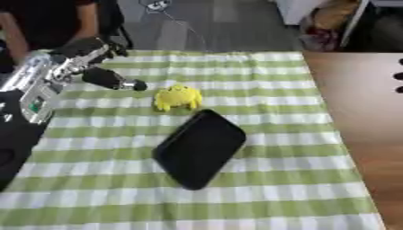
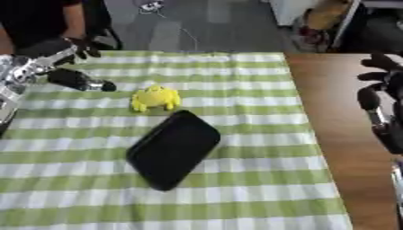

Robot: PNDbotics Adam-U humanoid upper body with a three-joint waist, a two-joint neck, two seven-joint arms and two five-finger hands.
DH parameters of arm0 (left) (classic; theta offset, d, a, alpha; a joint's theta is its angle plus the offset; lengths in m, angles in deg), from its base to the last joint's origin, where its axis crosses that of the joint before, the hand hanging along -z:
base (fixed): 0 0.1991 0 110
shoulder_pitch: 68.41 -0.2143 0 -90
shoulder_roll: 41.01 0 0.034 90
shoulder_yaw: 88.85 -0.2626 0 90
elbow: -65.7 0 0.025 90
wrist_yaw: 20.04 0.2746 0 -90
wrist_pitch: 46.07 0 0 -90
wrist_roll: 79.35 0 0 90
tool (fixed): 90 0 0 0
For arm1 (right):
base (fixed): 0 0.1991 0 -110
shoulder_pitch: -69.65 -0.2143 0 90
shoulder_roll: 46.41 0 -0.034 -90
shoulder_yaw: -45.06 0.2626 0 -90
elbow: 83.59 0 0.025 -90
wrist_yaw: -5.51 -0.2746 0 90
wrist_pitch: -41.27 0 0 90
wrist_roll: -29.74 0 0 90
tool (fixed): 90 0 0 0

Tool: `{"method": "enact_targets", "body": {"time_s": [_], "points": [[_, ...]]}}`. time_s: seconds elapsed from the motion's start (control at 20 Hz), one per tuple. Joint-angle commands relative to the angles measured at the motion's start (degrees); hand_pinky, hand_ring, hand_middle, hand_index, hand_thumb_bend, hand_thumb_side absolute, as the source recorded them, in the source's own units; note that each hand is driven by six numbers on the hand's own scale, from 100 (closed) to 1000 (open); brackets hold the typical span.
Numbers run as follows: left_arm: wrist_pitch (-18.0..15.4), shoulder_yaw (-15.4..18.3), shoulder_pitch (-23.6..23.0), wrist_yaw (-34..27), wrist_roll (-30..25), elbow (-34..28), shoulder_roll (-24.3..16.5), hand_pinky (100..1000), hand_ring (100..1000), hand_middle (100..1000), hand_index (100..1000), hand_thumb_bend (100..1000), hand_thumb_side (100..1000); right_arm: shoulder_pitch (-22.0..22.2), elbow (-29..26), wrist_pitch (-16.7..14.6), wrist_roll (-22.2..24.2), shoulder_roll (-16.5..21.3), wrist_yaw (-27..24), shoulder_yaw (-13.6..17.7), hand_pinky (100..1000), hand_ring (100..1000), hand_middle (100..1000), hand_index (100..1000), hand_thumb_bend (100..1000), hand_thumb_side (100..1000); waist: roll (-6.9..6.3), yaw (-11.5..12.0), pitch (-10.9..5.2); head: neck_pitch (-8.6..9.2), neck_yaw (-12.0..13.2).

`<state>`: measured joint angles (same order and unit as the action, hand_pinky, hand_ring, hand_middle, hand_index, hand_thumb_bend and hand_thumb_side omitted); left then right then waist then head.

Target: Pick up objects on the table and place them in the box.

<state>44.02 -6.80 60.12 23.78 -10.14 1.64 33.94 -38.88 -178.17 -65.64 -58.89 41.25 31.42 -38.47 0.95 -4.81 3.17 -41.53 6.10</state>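
Left hand [image 1: 87,60] was seen raised over the far left corner of the surface [image 1: 299,179], fingers spread and relaxed, nothing gripped, thumb stretched toward the yellow toy [image 1: 178,97] but apart from it. Toy was set near the surface's middle, toward the far edge. Black box [image 1: 200,148] was laid just beside it, nearer the front edge. Right hand [image 2: 379,92] was held off the right edge; fingers spread open.

— Where's the toy [image 1: 178,97] from where you sit?
— Mid-table on the cloth [image 1: 275,179], just behind the tray [image 1: 199,148], near its far end.
— And your hands?
— Your left hand [image 1: 94,63] hangs over the far left of the table, left of the toy. Your right hand [image 2: 376,85] is off the cloth, at the right edge.
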Motion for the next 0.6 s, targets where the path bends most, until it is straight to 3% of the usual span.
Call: {"method": "enact_targets", "body": {"time_s": [0.05,0.6], "points": [[-1.2,0.54,2.18,1.39,1.11,3.95,1.17,691,743,798,841,1000,670,-0.66,-0.66,-0.16,0.29,1.09,-0.15,-0.05,581,702,786,935,635,1000,0.03,-0.07,-0.77,0.93,0.4],[-2.42,0.54,3.36,1.97,3.26,7.48,3.62,682,733,796,848,991,678,-0.74,-0.72,-0.19,0.46,1.03,-0.22,-0.09,582,702,786,933,636,1000,0.07,-0.15,-0.75,1.03,0.53]]}}
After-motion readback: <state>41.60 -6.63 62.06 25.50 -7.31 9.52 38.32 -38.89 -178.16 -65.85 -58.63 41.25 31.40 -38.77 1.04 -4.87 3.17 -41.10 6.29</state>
